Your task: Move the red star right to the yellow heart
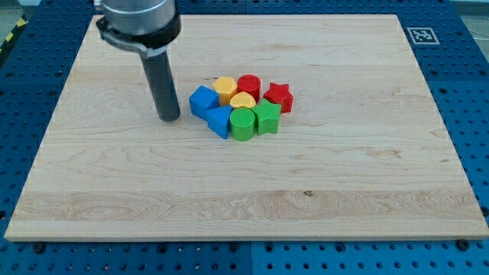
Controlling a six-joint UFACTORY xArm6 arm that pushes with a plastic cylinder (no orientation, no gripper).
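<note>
The red star (279,96) sits at the right end of a tight cluster of blocks near the board's middle. The yellow heart (243,100) lies in the cluster's centre, just left of the star, with a green star (267,118) below the gap between them. My tip (169,118) rests on the board left of the cluster, a short gap from the blue cube (202,101), and touches no block.
The cluster also holds a yellow hexagon (225,87), a red cylinder (249,85), a blue triangle (219,121) and a green cylinder (243,124). The wooden board (114,183) lies on a blue perforated table; a marker tag (422,35) is at its top right corner.
</note>
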